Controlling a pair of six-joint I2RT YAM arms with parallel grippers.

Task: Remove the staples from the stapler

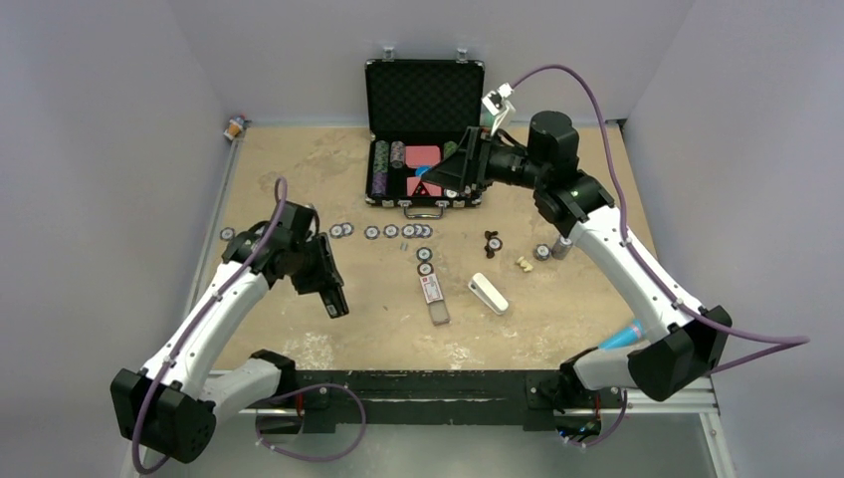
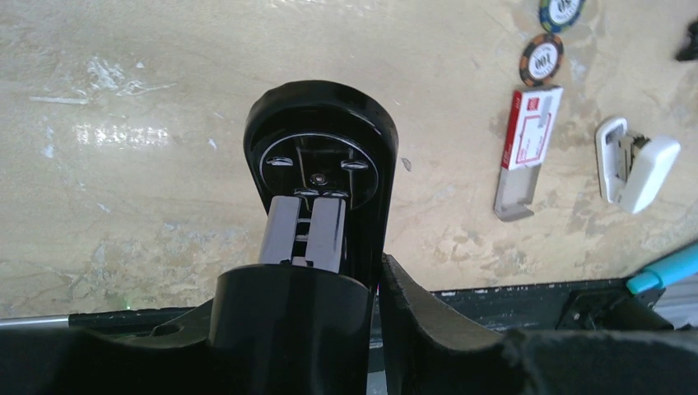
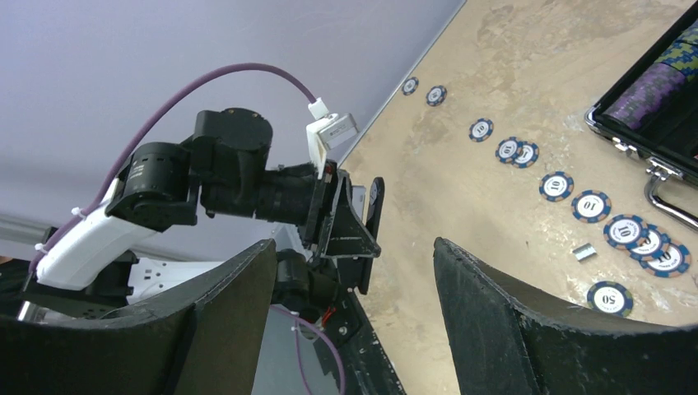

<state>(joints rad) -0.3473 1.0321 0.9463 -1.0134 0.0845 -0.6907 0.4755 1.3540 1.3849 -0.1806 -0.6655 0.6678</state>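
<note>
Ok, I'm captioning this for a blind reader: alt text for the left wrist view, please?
The left hand grips a black stapler above a tan table, silvery metal parts showing inside it. On the table to the right lie two poker chips, a red-and-white box and a white stapler.

One black stapler (image 2: 321,107), one open case (image 1: 423,92), one white stapler (image 1: 489,293), one red-white box (image 1: 432,290)

Black stapler (image 2: 317,123) aloft, silvery innards showing
</note>
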